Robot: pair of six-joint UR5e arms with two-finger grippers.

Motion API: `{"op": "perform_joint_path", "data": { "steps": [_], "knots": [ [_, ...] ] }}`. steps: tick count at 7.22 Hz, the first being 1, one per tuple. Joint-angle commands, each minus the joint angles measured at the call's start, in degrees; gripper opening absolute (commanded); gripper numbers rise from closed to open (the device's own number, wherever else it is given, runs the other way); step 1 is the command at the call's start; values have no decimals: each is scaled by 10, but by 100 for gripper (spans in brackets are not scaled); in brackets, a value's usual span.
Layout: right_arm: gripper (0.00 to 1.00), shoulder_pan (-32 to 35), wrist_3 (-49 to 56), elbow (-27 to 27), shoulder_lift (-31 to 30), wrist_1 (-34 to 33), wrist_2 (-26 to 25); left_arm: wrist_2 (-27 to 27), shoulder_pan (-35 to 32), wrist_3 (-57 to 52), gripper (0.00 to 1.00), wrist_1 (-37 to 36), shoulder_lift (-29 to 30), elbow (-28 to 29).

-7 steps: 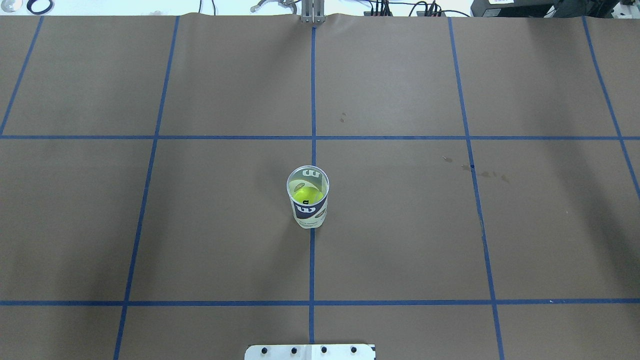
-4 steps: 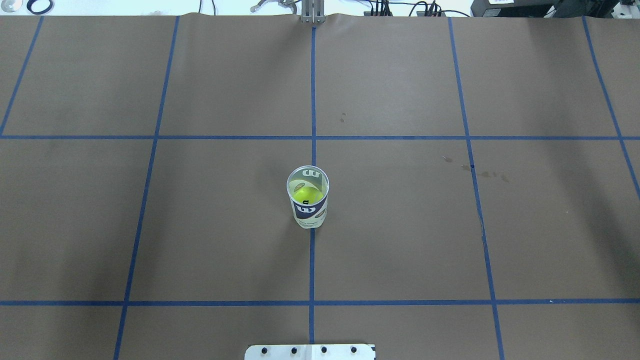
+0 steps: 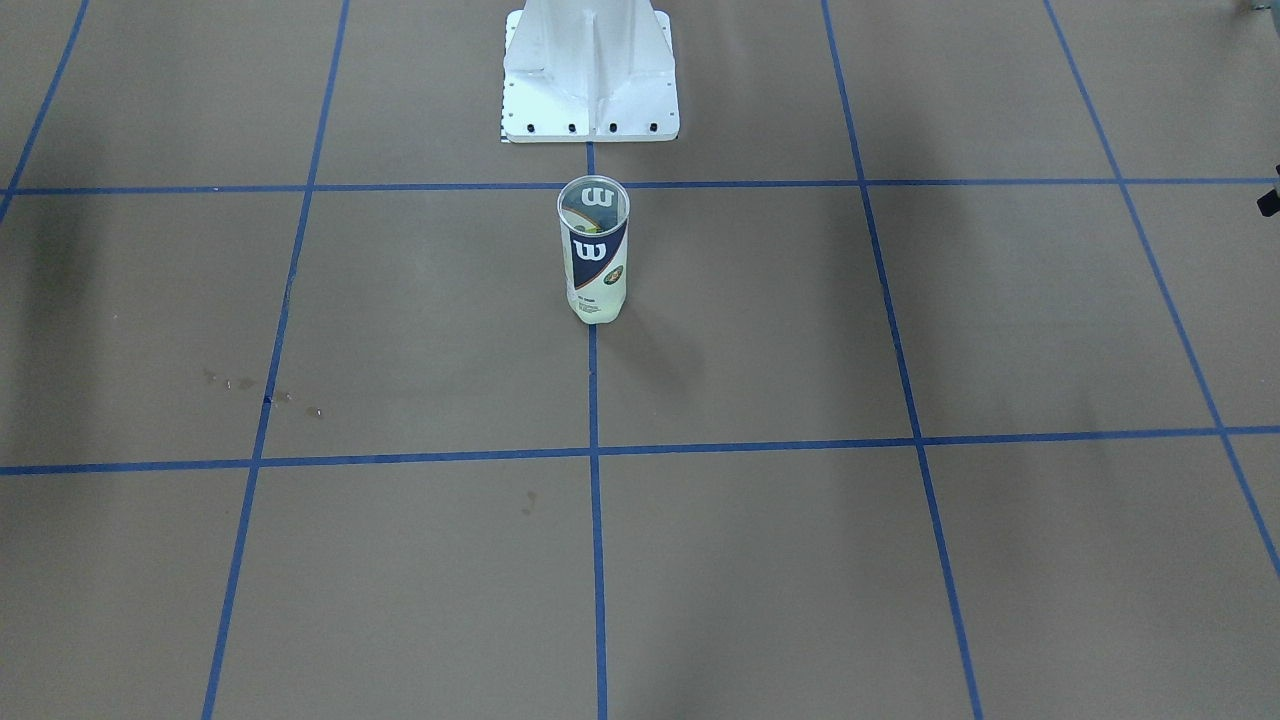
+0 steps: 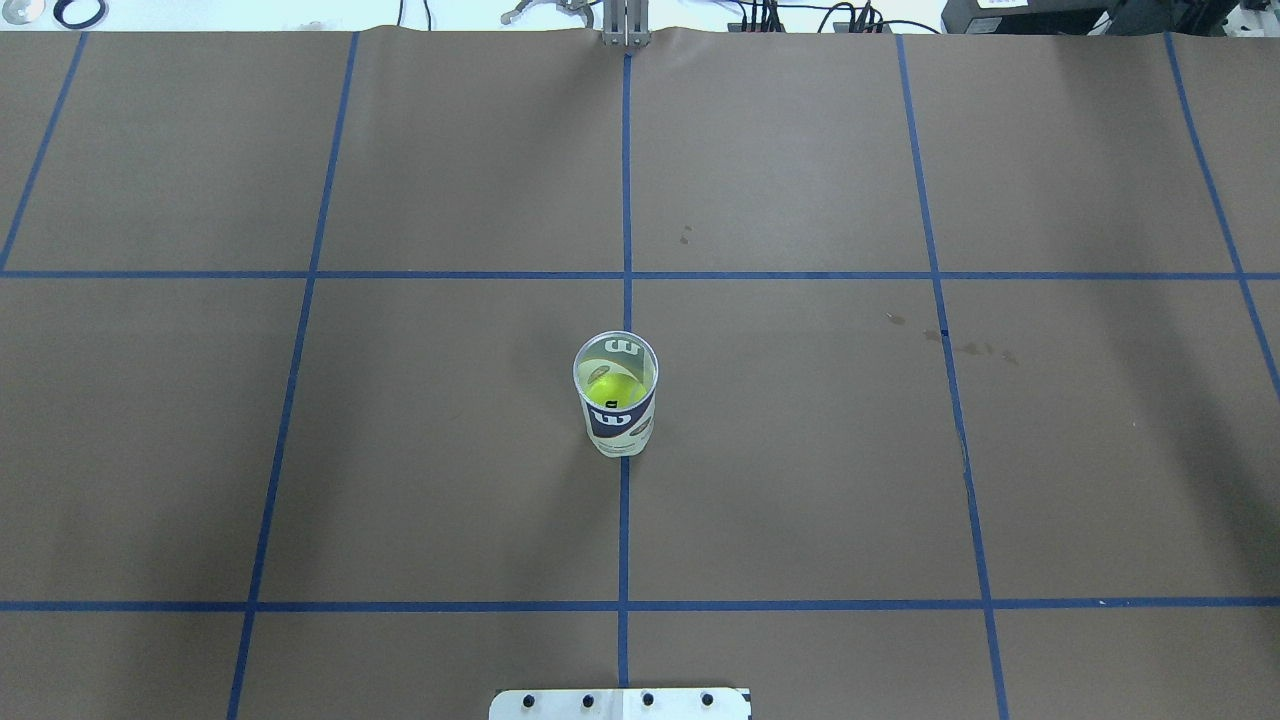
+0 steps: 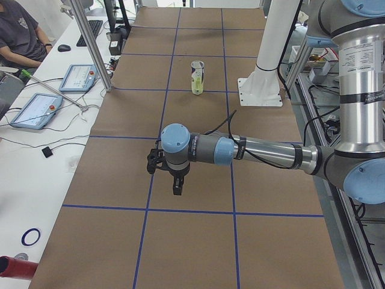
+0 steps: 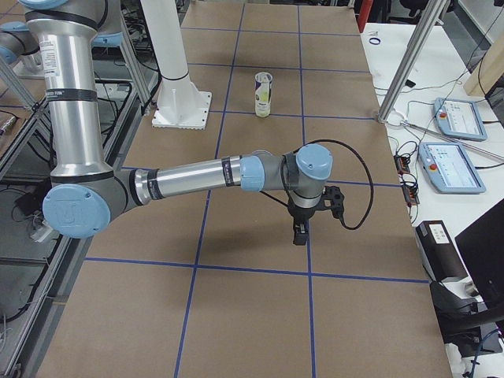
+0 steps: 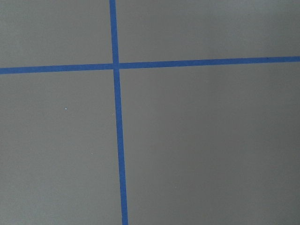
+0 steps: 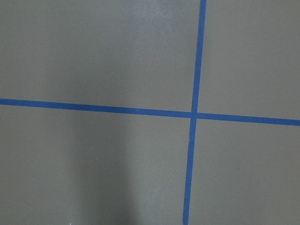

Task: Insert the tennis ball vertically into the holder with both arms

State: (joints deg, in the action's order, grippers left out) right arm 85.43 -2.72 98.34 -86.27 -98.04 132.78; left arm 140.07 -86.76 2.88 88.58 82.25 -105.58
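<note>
Starting nearest, what is shown?

Left gripper [image 5: 174, 180] and right gripper [image 6: 301, 228] are held toward the table's [image 4: 300, 450] ends, well apart from the holder; whether either is parted cannot be told.

And farther off?

The holder [image 4: 616, 395] is stood upright mid-table, a tennis ball [image 4: 612, 388] lodged low inside. Insertion is judged done; no further move seems needed.

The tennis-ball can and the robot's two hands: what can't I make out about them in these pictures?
How many balls are in the holder: the overhead view shows one tennis ball from above; that ball and the label hide whatever lies beneath.
Whether the left gripper is open: it shows only in the exterior left view, small.
Whether the right gripper is open: it likewise shows only in the exterior right view.
</note>
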Motion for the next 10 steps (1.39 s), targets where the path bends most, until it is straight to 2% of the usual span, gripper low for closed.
{"op": "perform_joint_path", "data": {
  "steps": [1,10],
  "knots": [
    [99,0,-1,2,-4,0,1,-1,1,-1,100,3,1,-1],
    [99,-3,-1,-1,-2,2,-1,-6,0,-4,100,4,-2,13]
  ]
}}
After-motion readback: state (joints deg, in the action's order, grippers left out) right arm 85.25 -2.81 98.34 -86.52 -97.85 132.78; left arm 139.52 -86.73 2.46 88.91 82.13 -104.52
